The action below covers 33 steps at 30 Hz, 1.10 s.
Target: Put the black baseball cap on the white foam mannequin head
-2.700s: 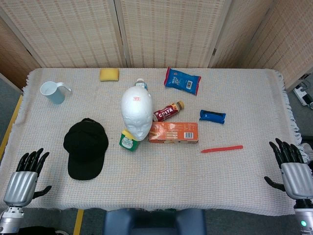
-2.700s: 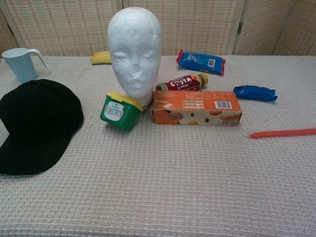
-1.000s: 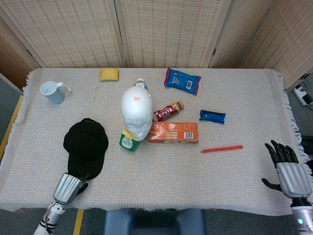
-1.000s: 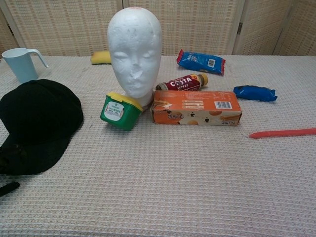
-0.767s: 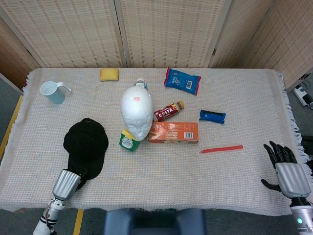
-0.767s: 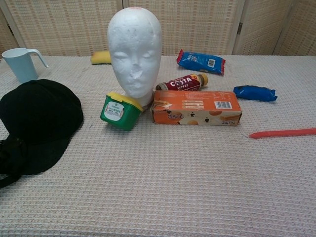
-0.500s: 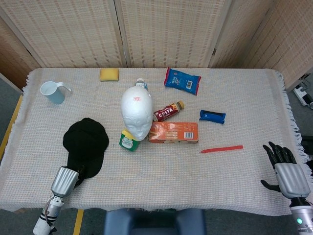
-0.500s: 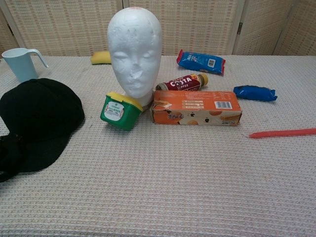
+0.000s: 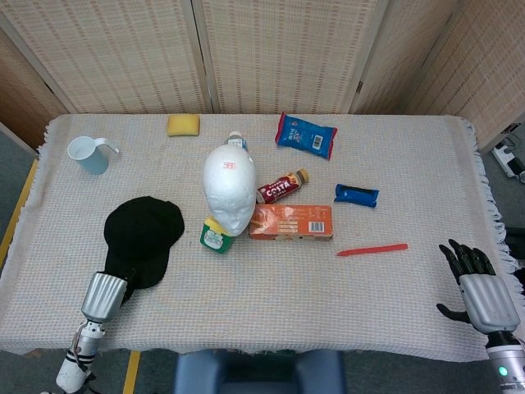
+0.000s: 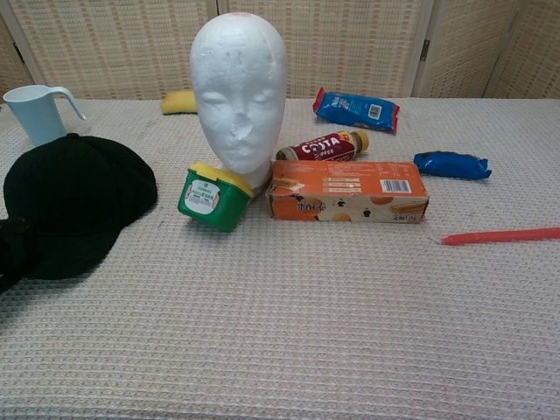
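Note:
The black baseball cap (image 9: 143,234) lies left of the white foam mannequin head (image 9: 229,187), which stands upright mid-table facing the front edge. My left hand (image 9: 105,294) is at the cap's near end and grips its brim; in the chest view its dark fingers (image 10: 10,249) wrap the brim at the left edge, and the cap (image 10: 79,197) sits a little raised and tilted next to the mannequin head (image 10: 239,87). My right hand (image 9: 478,287) hovers off the table's front right corner with its fingers spread and nothing in it.
A green tub with a yellow lid (image 9: 215,236) leans at the head's base, with an orange box (image 9: 291,222) and a Costa bottle (image 9: 283,187) to its right. A blue mug (image 9: 89,154), yellow sponge (image 9: 184,125), two blue packets (image 9: 306,135) (image 9: 356,195) and a red stick (image 9: 372,249) lie around.
My left hand came in from the front left corner, closed on the cap's brim, and the cap has shifted and lifted slightly. The right hand barely moved.

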Each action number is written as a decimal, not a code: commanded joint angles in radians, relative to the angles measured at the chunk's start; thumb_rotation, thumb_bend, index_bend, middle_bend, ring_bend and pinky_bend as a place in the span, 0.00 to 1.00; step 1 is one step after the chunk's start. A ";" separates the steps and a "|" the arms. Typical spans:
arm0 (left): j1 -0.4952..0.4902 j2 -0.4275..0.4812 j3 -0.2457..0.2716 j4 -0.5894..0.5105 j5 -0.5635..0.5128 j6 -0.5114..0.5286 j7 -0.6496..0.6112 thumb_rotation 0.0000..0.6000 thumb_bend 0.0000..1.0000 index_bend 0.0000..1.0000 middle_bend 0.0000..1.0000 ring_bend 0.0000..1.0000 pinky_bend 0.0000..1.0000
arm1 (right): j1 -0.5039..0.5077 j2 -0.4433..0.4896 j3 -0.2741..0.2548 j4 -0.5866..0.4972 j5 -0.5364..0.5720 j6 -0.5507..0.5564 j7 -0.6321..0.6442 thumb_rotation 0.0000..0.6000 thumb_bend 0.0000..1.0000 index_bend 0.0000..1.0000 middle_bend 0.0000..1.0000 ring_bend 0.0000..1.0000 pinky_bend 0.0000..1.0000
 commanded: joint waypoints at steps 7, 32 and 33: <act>-0.053 0.031 -0.064 -0.019 -0.067 0.076 -0.031 1.00 0.51 0.73 1.00 1.00 1.00 | 0.010 0.009 -0.009 -0.009 0.003 -0.025 -0.003 1.00 0.09 0.00 0.00 0.00 0.00; -0.291 0.313 -0.201 -0.376 -0.103 0.290 0.147 1.00 0.56 0.75 1.00 1.00 1.00 | 0.014 0.035 -0.019 -0.022 -0.007 -0.034 0.032 1.00 0.09 0.00 0.00 0.00 0.00; -0.301 0.328 -0.210 -0.403 -0.103 0.292 0.163 1.00 0.56 0.75 1.00 1.00 1.00 | 0.014 0.036 -0.019 -0.022 -0.007 -0.034 0.034 1.00 0.09 0.00 0.00 0.00 0.00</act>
